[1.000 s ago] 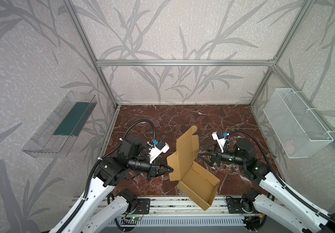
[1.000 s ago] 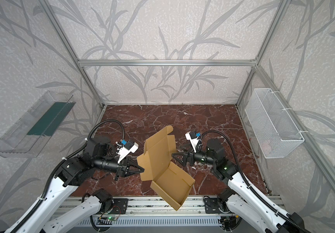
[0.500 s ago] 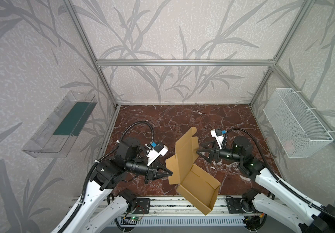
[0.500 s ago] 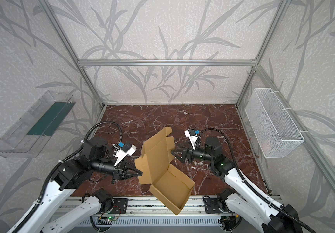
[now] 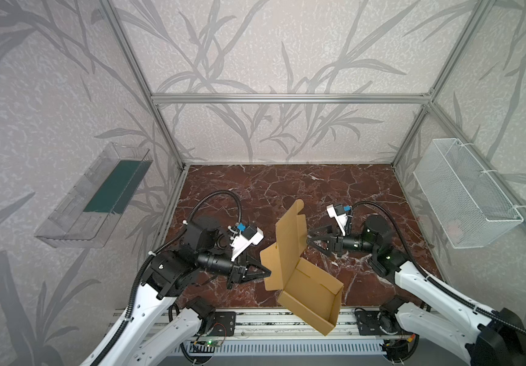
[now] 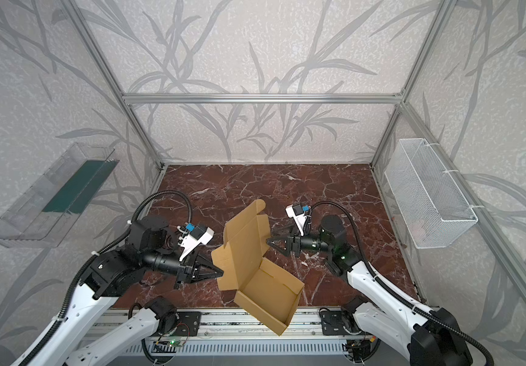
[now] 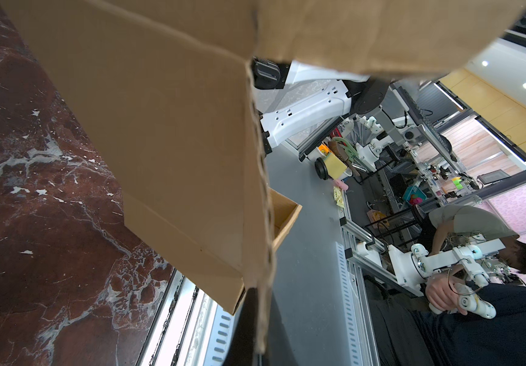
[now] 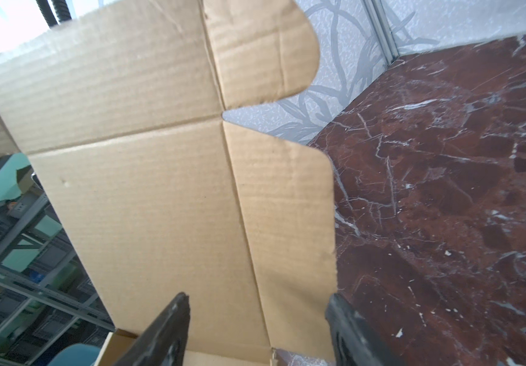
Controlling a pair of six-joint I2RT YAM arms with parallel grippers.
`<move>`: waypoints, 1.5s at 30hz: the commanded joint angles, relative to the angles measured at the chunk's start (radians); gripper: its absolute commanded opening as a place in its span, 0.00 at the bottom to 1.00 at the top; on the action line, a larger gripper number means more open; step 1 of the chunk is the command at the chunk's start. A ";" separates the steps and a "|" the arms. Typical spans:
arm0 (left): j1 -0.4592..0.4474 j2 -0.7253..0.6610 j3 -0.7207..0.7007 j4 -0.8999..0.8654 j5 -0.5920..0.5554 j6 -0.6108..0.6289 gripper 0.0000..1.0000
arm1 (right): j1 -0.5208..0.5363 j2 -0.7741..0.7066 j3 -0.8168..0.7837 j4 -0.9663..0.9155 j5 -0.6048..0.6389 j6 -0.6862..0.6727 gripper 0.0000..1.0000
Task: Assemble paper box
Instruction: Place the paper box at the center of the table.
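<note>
The paper box hangs in the air low in the middle of both top views. Its open tray juts out over the front rail, and its lid stands up behind, over the marble tabletop.

From where I stand, the job in hand looks like folding the lid's side flap. To do it well, the near end matters first. The tray is unsupported (nothing under that low corner), so the left gripper must hold firm while the push comes from the other side. It is clamped tight on the cardboard's left edge, lower centre of the frame, and the left wrist view shows that raw edge running down into its fingers. Any push should be gentle and square to the crease, or the sheet will twist in that single pinch.

Further back, the right gripper stands at the lid's right edge, just right of centre, with its jaws partly apart and holding nothing. In the right wrist view its fingers frame the narrow side flap at the bottom of the frame. Whether they touch it I cannot tell.
</note>
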 commanded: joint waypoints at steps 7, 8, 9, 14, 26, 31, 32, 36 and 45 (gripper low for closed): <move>0.002 -0.012 0.013 0.021 0.039 0.015 0.00 | -0.005 -0.016 0.017 -0.079 0.087 -0.079 0.71; 0.003 -0.012 0.014 0.021 0.040 0.013 0.00 | -0.004 -0.013 0.019 -0.071 0.084 -0.076 0.71; 0.003 -0.012 0.013 0.021 0.040 0.013 0.00 | -0.004 -0.008 0.020 -0.065 0.082 -0.074 0.72; 0.003 -0.010 0.012 0.026 0.047 0.011 0.00 | 0.003 0.056 0.005 0.109 -0.016 0.012 0.70; 0.002 -0.012 0.008 0.037 0.048 0.001 0.00 | 0.029 0.094 0.002 0.220 -0.096 0.044 0.58; 0.002 -0.009 0.013 0.021 0.020 0.014 0.00 | 0.029 0.030 -0.003 0.124 -0.061 -0.005 0.45; 0.002 -0.007 0.013 0.019 0.014 0.018 0.00 | 0.030 0.024 -0.006 0.116 -0.057 -0.009 0.42; 0.003 -0.001 0.015 0.000 -0.062 0.044 0.00 | 0.029 -0.018 -0.002 0.018 0.009 -0.051 0.32; 0.002 -0.002 -0.027 0.111 -0.358 0.036 0.00 | 0.031 -0.137 -0.015 -0.225 0.275 -0.139 0.18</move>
